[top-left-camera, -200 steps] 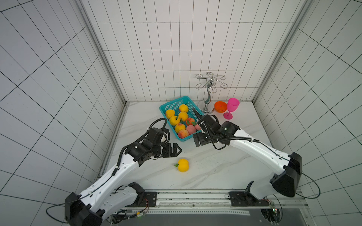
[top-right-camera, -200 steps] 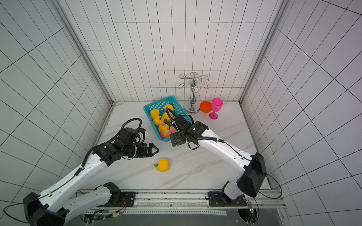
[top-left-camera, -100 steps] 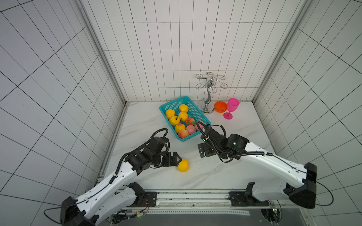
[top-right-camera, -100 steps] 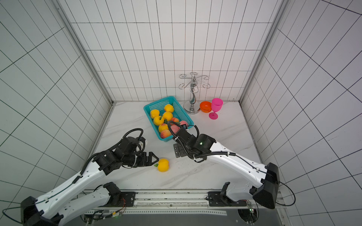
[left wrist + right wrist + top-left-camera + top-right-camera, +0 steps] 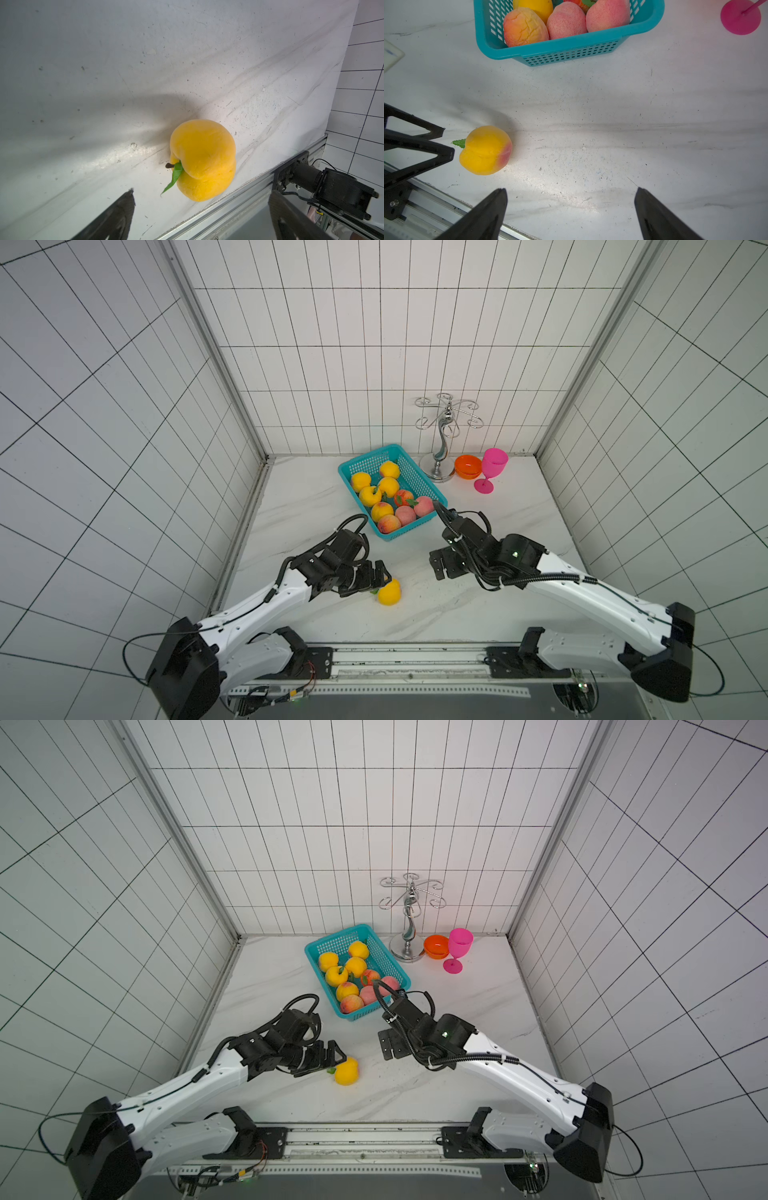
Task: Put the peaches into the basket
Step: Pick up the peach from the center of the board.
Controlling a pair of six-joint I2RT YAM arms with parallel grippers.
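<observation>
One yellow peach (image 5: 389, 592) (image 5: 346, 1071) with a green leaf lies loose on the white table near the front rail. My left gripper (image 5: 380, 575) (image 5: 201, 192) is open, and the peach (image 5: 203, 160) sits just ahead of its fingertips, its near end reaching between them. The teal basket (image 5: 370, 457) (image 5: 336, 942) (image 5: 566, 47) stands at the back and holds several peaches (image 5: 388, 486) (image 5: 566, 20), yellow and pink. My right gripper (image 5: 440, 566) (image 5: 570, 189) hangs open and empty over bare table, between the basket and the loose peach (image 5: 485, 150).
A silver hook stand (image 5: 442, 439), an orange bowl (image 5: 467, 466) and a pink goblet (image 5: 492, 468) stand right of the basket at the back wall. Tiled walls close in three sides. The metal rail (image 5: 407, 655) runs along the table's front edge.
My left gripper has moved forward and right up to the loose peach. My right arm has drawn back from the basket's front corner toward the table's middle.
</observation>
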